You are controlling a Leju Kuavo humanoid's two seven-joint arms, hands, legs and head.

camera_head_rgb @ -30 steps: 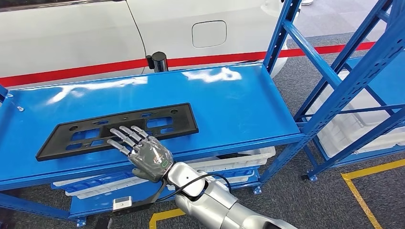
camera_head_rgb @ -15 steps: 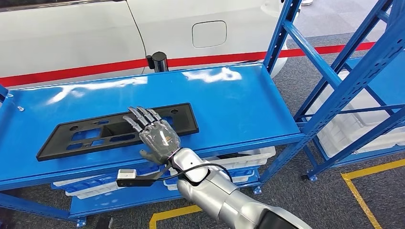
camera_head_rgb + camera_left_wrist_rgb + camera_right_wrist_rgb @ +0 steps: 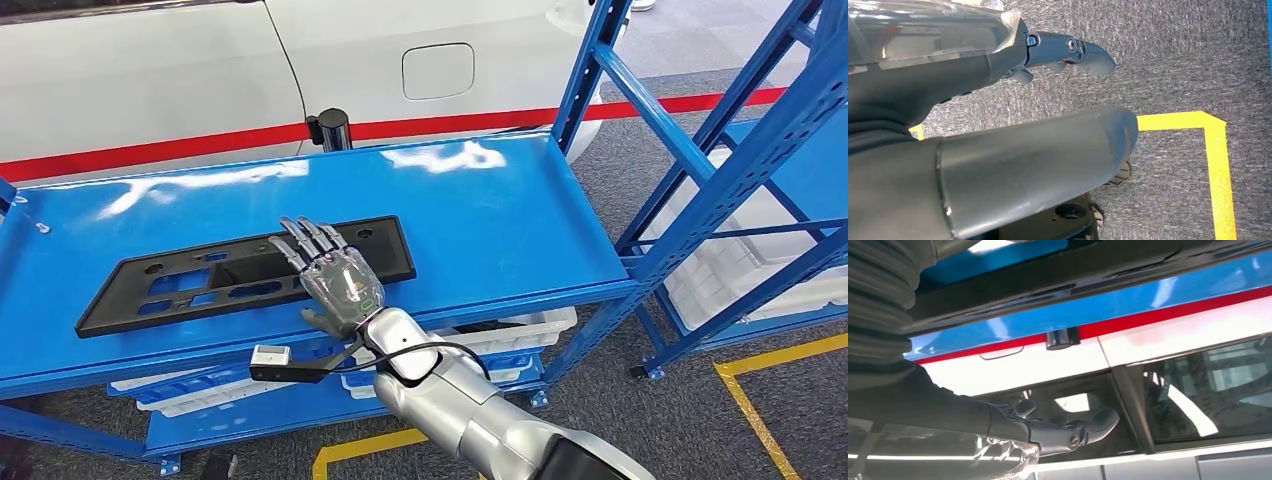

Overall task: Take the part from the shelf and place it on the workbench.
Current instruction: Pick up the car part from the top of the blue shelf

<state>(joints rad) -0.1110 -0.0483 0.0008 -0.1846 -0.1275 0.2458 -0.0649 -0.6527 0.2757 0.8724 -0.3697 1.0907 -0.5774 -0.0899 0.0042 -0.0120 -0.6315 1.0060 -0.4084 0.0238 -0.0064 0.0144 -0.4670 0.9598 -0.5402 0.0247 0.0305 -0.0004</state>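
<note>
A long flat black part [image 3: 200,280] with several cut-outs lies on the blue shelf top [image 3: 480,220]. My right hand [image 3: 335,280] reaches in from below and lies over the part's right portion, fingers stretched out and apart, thumb by the part's front edge; nothing is in its grasp. In the right wrist view the part [image 3: 1073,275] shows as a dark band close beside the hand [image 3: 1058,432], whose fingers are extended and hold nothing. My left hand [image 3: 1068,50] hangs over grey carpet with its fingers apart and holding nothing.
A white car [image 3: 150,70] with a red barrier belt in front of it stands right behind the shelf, with a black post [image 3: 330,128] at the shelf's back edge. Blue uprights [image 3: 590,90] rise at the right. White bins [image 3: 500,335] sit below. Yellow tape [image 3: 760,400] marks the floor.
My right hand has moved forward and to the right, from the part's front edge onto its right portion, with the wrist turned so the fingers point away. The part has not moved.
</note>
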